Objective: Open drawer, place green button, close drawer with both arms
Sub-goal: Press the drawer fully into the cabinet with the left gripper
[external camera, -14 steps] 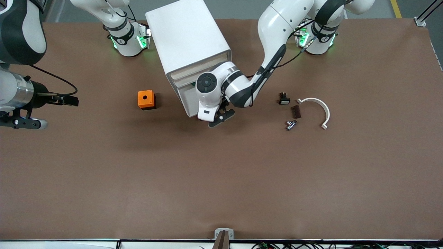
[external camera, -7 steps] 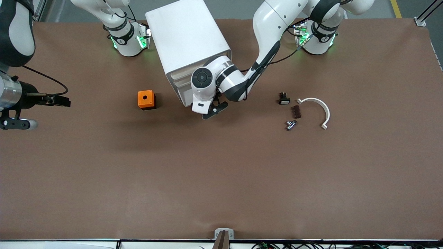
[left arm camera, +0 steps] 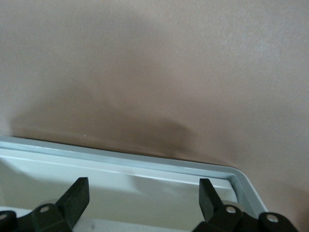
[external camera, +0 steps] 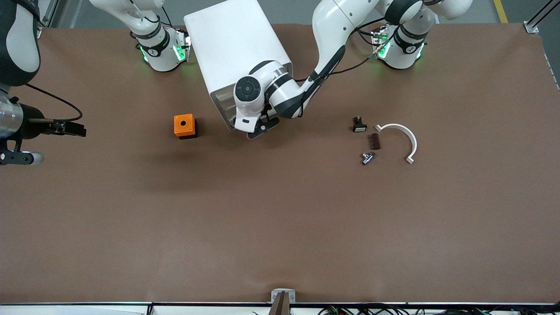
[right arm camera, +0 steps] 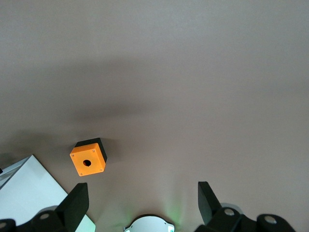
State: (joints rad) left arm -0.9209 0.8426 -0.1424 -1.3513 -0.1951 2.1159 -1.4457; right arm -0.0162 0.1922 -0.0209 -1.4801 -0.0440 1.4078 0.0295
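Observation:
The white cabinet (external camera: 236, 52) stands near the robots' bases. Its lowest drawer (external camera: 230, 125) sticks out only a little. In the left wrist view the drawer's white rim (left arm camera: 145, 166) and part of its pale tray floor show. My left gripper (external camera: 256, 130) is at the drawer's front, low over the table; its fingers are open over the tray's edge (left arm camera: 144, 193) and hold nothing. The green button is hidden. My right gripper (external camera: 81, 129) waits high over the right arm's end of the table, open and empty (right arm camera: 144, 193).
An orange box with a hole (external camera: 184, 126) sits beside the cabinet toward the right arm's end; it also shows in the right wrist view (right arm camera: 88, 157). Toward the left arm's end lie a black button with white cap (external camera: 358, 125), a brown piece (external camera: 374, 141), a metal part (external camera: 367, 158) and a white arc (external camera: 404, 136).
My left gripper has moved toward the cabinet and the lowest drawer has slid in with it. The right arm has drifted slightly farther toward its end of the table.

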